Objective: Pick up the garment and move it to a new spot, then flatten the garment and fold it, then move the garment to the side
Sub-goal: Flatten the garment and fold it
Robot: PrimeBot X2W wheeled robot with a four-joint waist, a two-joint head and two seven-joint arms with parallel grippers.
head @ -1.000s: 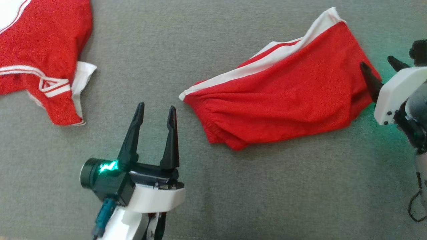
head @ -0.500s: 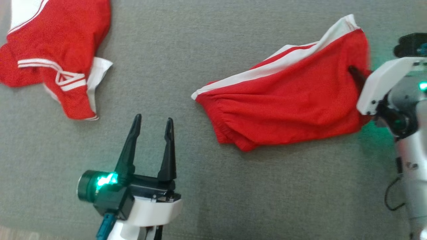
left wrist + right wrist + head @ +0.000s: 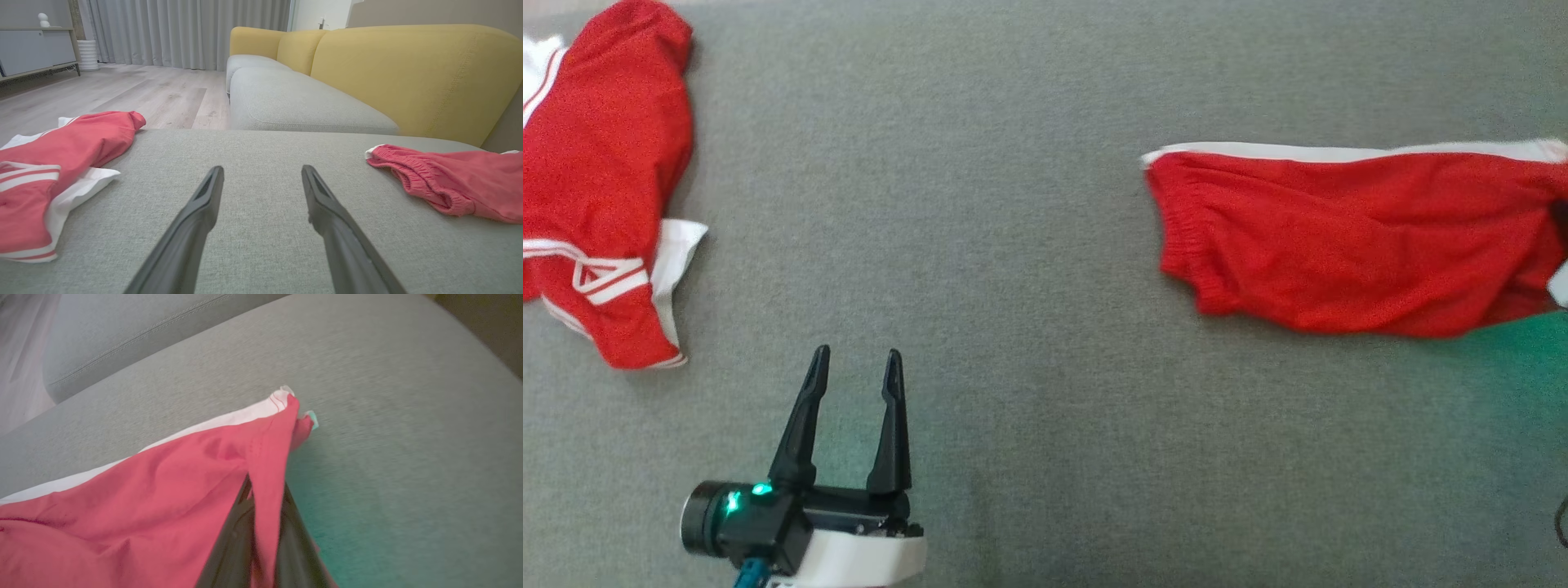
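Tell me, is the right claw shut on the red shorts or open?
Shut on the red shorts. The right wrist view shows the right claw, its dark fingers pinching a red fold.

Soft, even light covers the grey woven fabric seat (image 3: 1013, 245); shadows are faint and short. A green glow (image 3: 1531, 351) tints that fabric at four o'clock in the head view. The right wrist view is motion-blurred, smearing the red shorts with white side stripe (image 3: 122, 506). The left wrist view is sharp, bowed toward its edges.
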